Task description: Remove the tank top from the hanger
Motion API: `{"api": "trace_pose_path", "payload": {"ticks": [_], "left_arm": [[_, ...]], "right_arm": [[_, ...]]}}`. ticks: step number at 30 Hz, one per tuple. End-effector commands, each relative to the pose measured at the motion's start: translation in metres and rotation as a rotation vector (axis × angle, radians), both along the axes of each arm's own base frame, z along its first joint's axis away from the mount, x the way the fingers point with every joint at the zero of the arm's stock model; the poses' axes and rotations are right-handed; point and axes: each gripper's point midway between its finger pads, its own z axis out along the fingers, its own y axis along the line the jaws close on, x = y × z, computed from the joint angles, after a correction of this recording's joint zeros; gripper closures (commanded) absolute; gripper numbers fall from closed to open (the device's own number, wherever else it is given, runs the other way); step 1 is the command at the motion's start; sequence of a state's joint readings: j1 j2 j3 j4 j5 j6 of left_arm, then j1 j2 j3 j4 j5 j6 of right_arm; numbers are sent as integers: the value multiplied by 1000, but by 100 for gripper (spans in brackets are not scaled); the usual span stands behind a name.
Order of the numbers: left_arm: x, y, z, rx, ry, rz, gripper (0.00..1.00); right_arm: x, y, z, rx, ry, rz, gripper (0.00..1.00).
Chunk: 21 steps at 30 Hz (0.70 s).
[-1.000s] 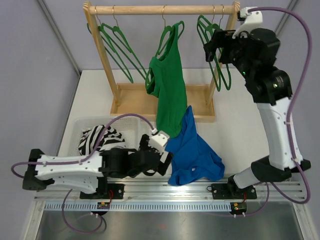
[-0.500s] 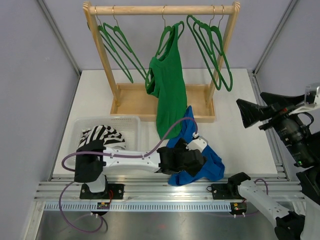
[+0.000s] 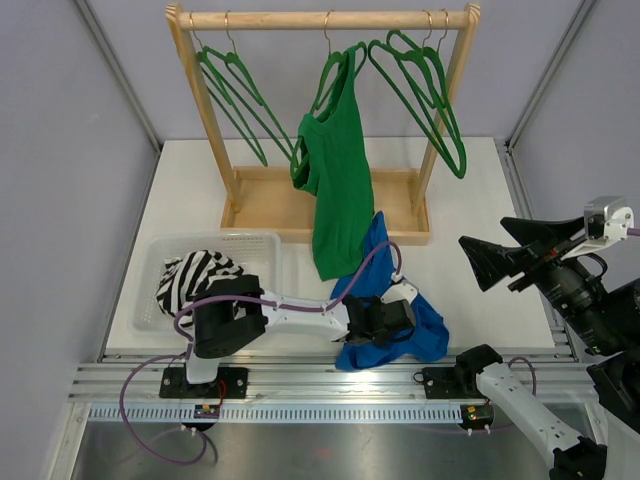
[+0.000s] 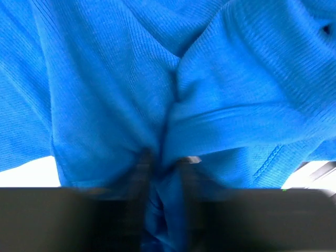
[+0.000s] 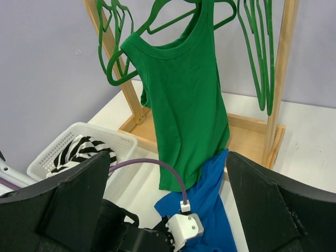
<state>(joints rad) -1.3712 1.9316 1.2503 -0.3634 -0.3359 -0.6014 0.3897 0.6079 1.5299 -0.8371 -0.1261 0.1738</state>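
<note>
Top external view: the green ribbed tank top (image 3: 335, 190) hangs on the green plastic hanger (image 3: 338, 68) at the middle of the wooden clothes rack (image 3: 320, 18), not yet removed. The left gripper (image 3: 392, 320) lies on the crumpled blue cotton garment (image 3: 425, 338). Left wrist view, blurred: its jaws are nearly together, pinching a fold of this blue cloth. Right wrist view: the right gripper (image 5: 168, 155) stands wide apart and empty, facing the tank top. I think it must next reach a shoulder strap.

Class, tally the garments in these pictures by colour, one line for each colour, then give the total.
green tank top: 1
blue garment: 1
black-and-white striped garment: 1
Total: 3
</note>
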Motion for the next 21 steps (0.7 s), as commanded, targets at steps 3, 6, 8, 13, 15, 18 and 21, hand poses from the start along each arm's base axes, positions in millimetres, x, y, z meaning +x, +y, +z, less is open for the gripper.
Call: {"api": "trace_pose_path", "payload": {"ticks": [3, 6, 8, 13, 15, 18, 21], "left_arm": [[-3, 1, 14, -48, 10, 15, 100], [1, 11, 54, -103, -40, 28, 100], [5, 19, 98, -174, -89, 35, 100], [24, 52, 184, -253, -254, 80, 100], [29, 69, 220, -284, -314, 97, 100], [44, 113, 290, -309, -451, 174, 100], [52, 134, 313, -305, -515, 224, 100]], "right_arm": [[-12, -2, 9, 25, -44, 14, 0], [-15, -5, 13, 30, -61, 2, 0], [-15, -7, 13, 30, -66, -6, 1], [-13, -8, 14, 25, -70, -18, 0], [-12, -8, 15, 21, -73, -18, 1], [-11, -11, 20, 18, -92, -32, 0], [-10, -11, 22, 18, -95, -35, 1]]}}
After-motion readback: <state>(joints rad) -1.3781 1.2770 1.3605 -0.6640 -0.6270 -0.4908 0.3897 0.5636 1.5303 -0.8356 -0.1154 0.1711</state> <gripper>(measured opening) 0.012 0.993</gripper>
